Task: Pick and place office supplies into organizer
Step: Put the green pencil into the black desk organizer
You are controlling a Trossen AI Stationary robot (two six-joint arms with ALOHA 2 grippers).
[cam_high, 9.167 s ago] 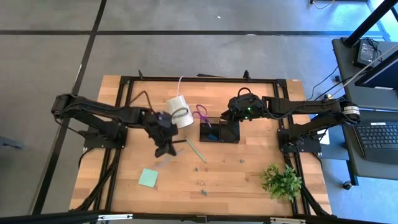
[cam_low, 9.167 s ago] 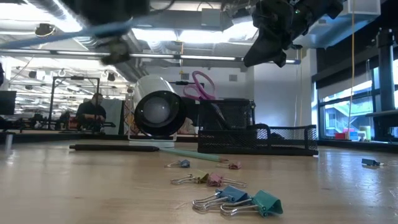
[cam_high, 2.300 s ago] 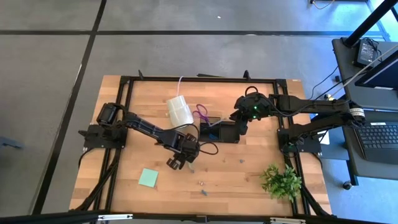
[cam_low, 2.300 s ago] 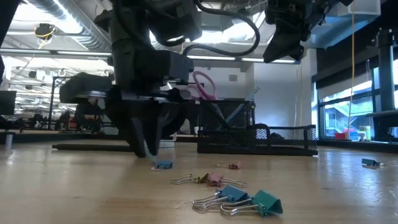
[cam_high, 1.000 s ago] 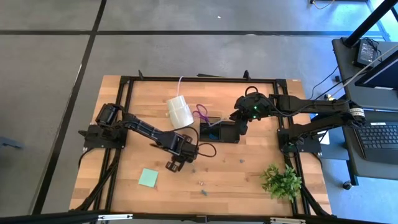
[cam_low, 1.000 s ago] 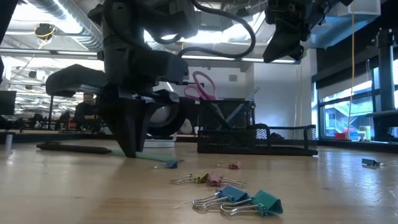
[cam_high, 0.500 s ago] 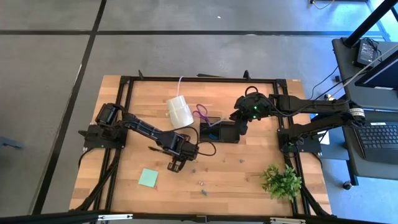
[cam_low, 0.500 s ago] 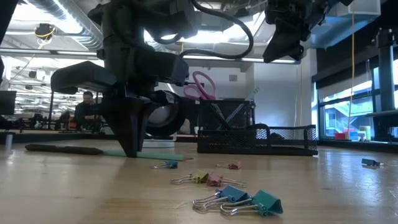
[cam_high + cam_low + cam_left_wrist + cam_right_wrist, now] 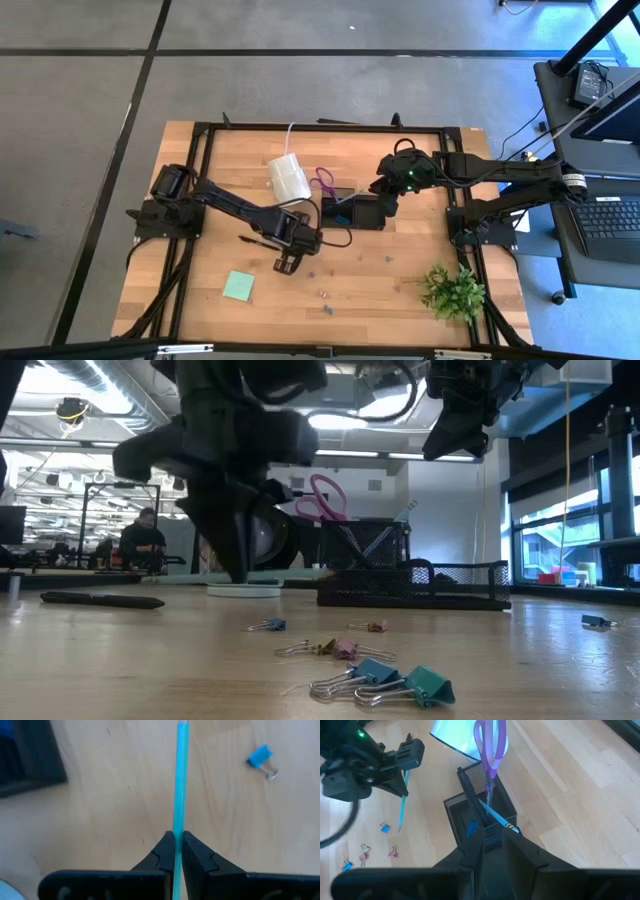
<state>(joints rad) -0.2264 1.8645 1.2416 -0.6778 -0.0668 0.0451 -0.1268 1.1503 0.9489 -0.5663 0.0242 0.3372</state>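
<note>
Lifted off the worktop since a second ago, the light blue pencil [image 9: 180, 780] is hanging in the left gripper [image 9: 174, 851], its jaws pinching it near mid-worktop, above a blue clip [image 9: 261, 757]. Farther back, the right gripper [image 9: 492, 836], jaws slightly apart, is hovering over the organizer [image 9: 470, 805] holding purple scissors [image 9: 488, 745].

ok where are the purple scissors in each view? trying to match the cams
High view: scissors at table centre, at the left end of the black organizer.
Low view: handles stick up above the organizer, left end.
Right wrist view: upright in the organizer's tall section.
Left wrist view: not in it.
Shared landmark: the organizer.
</note>
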